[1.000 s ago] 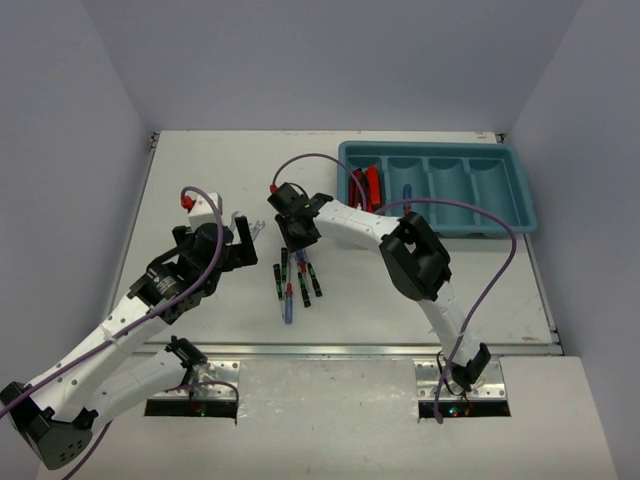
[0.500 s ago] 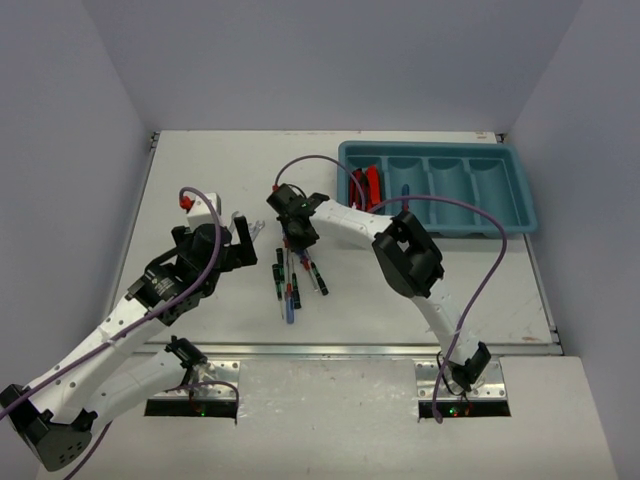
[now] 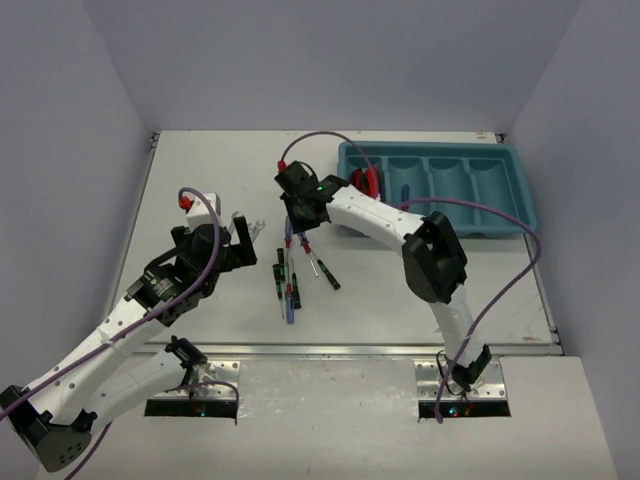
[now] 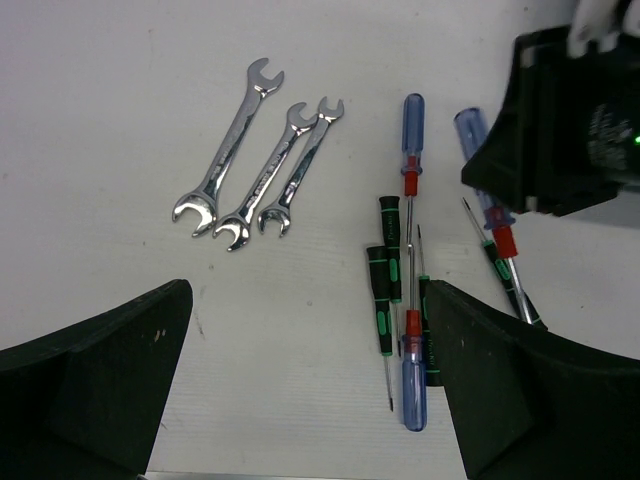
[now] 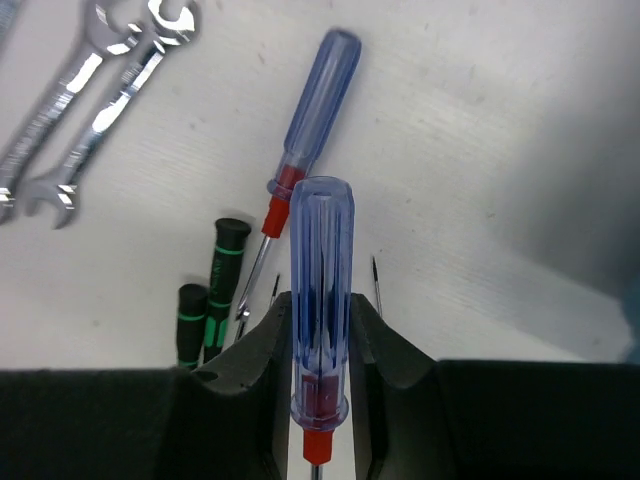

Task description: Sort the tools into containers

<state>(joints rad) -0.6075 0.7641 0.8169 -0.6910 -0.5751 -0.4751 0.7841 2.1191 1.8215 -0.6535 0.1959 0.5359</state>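
White tabletop holds three wrenches; right tool pinches a blue-handled screwdriver, left tool spread wide

Bright, even light leaves only soft shadows on the white tabletop, the three shiny silver wrenches glint, and the right wrist view blurs them slightly.

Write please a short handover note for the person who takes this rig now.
Left tool: open, holds nothing, above three wrenches.
Right tool: shut on a blue-handled screwdriver at the pile.
Done: red-and-black tools and apparently one blue screwdriver lie in the tray.
To do: the held screwdriver, two more blue screwdrivers, the short black screwdrivers, the wrenches.
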